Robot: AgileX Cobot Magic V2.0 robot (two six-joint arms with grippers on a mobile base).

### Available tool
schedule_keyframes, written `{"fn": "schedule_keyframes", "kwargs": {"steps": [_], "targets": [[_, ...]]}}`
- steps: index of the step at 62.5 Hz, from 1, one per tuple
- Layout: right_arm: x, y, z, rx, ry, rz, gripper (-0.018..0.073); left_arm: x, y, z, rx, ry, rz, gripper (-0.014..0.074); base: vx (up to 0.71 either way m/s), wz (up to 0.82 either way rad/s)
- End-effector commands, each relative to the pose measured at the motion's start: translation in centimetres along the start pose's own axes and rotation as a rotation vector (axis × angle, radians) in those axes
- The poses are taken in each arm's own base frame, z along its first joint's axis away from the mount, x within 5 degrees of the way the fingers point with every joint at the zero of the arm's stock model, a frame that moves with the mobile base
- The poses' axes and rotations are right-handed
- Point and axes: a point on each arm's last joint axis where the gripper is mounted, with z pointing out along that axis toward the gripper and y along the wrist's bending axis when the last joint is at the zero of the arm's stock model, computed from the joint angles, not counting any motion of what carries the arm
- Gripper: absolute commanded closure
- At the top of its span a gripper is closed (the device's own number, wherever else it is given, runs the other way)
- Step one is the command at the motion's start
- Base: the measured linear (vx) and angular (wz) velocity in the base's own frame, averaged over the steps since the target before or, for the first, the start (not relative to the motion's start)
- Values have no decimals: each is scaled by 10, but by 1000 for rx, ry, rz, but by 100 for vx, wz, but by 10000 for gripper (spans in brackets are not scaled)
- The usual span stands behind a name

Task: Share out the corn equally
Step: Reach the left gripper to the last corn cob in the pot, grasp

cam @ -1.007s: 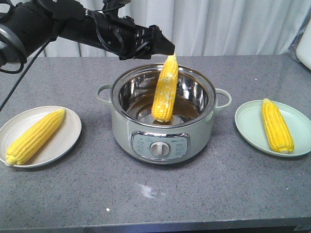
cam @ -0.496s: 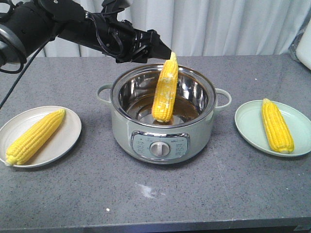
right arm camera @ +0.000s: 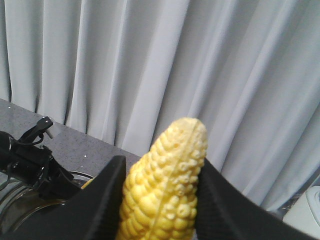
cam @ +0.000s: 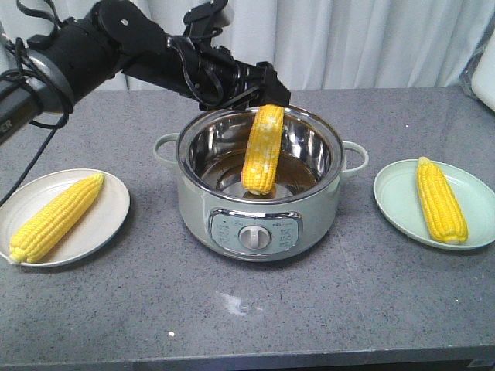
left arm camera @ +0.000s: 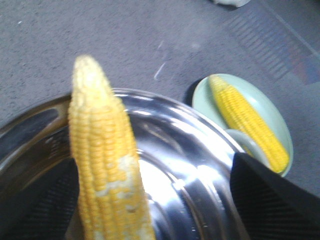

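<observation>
Left hand (cam: 263,94) sits over the tip of the pot cob (cam: 261,151), fingers (left arm camera: 270,200) spread either side and not clamped. In the wrist view one pad (left arm camera: 45,200) is right beside the kernels, with a wide gap on the other side. The pot cob stands fat end down inside the pot (cam: 334,166), leaning toward the far rim with its tapered tip up. That explains the approach from above: the tip is the only part clear of the steel wall. Right hand (right arm camera: 162,170) is clenched on a fourth cob (right arm camera: 172,150), held high against the curtain (right arm camera: 250,75) and out of the front view. My read is that it's parked clear of the left arm's reach. On the counter (cam: 348,309), the beige plate (cam: 108,201) holds one plate cob (cam: 56,216) and the green plate (cam: 398,197) holds another (cam: 441,199), both lying flat. So the count is 1/1 with two to place, and an even split means one more per plate. Judgement: the step in hand is the grasp on the pot cob. The hand looks off-centre, so closing as is could shove the cob along the rim. The tip is narrow and probably slick, so grip lower if the rim allows.
</observation>
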Motion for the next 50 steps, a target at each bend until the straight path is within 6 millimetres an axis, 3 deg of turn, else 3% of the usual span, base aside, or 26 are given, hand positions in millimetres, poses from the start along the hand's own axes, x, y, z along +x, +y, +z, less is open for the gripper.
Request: {"fn": "schedule_keyframes", "kwargs": {"steps": [1,50], "targets": [[-9,0,-7,29,-81,-8,563,-21,-18,-25,11,-127,15,-1,0,0],[-8,0,-7,25,-70,-9,561,-7,-6,9,1,-80,-31,3,0,0]]}}
